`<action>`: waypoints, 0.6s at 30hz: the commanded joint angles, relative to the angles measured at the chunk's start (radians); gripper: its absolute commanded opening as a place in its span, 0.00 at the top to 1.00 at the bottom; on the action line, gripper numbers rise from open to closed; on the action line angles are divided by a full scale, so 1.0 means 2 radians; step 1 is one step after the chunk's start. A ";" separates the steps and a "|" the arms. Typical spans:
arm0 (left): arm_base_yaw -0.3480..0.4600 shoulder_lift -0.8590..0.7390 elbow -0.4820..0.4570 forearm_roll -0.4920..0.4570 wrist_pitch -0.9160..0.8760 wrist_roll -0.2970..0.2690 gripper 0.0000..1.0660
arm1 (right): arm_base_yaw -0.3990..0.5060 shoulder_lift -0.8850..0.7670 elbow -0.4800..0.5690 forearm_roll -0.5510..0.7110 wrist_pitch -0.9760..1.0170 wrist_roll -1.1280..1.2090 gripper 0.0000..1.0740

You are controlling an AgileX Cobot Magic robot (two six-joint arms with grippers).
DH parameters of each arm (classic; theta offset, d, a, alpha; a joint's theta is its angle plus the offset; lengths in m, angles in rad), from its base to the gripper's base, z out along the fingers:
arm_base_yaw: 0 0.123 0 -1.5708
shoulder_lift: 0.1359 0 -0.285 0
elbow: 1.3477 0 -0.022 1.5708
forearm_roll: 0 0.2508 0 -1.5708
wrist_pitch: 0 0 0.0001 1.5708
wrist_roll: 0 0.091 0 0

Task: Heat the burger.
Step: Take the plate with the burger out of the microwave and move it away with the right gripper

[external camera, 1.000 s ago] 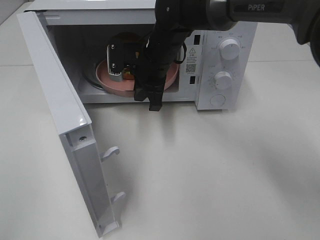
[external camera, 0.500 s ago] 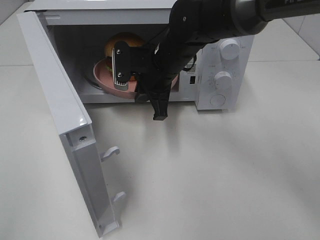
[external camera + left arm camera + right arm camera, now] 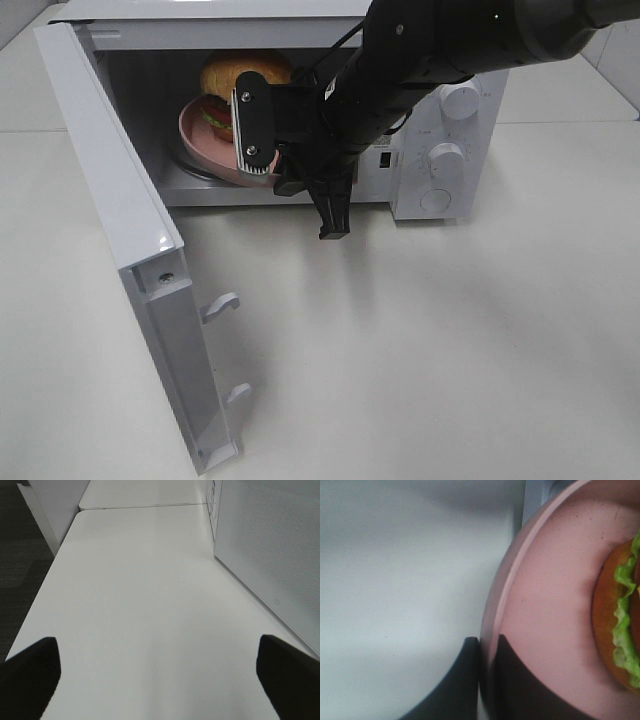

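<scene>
White desk holds an open microwave. Inside, the burger sits on a pink plate, whose rim the right claw pinches. Left claw spread, idle. Burger likely soft, light, loosely stacked; carry by the stiff plate.

The right arm hides the plate's right half; the burger is cut off at the wrist frame's right edge.

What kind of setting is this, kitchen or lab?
Probably a lab or test bench, not a kitchen: a white microwave stands alone on plain white tables, dark carpet lies beside them, and no kitchen fittings show.
</scene>
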 commanded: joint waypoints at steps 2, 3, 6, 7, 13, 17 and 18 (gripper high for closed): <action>0.002 -0.010 0.002 0.002 -0.004 -0.002 0.05 | -0.006 -0.028 0.015 -0.006 -0.032 -0.007 1.00; 0.002 -0.010 0.002 0.002 -0.004 -0.002 0.05 | -0.004 -0.034 0.024 -0.006 -0.031 -0.007 1.00; 0.002 -0.010 0.002 0.002 -0.004 -0.002 0.05 | 0.000 -0.049 0.042 -0.006 -0.032 -0.009 1.00; 0.002 -0.010 0.002 0.002 -0.004 -0.002 0.05 | 0.002 -0.058 0.053 -0.006 -0.035 -0.015 1.00; 0.002 -0.010 0.002 0.002 -0.004 -0.002 0.05 | 0.007 -0.080 0.084 -0.006 -0.034 -0.016 1.00; 0.002 -0.010 0.002 0.002 -0.004 -0.002 0.05 | 0.007 -0.096 0.098 -0.008 -0.036 -0.016 1.00; 0.002 -0.010 0.002 0.002 -0.004 -0.002 0.05 | 0.007 -0.106 0.107 -0.010 -0.037 -0.015 1.00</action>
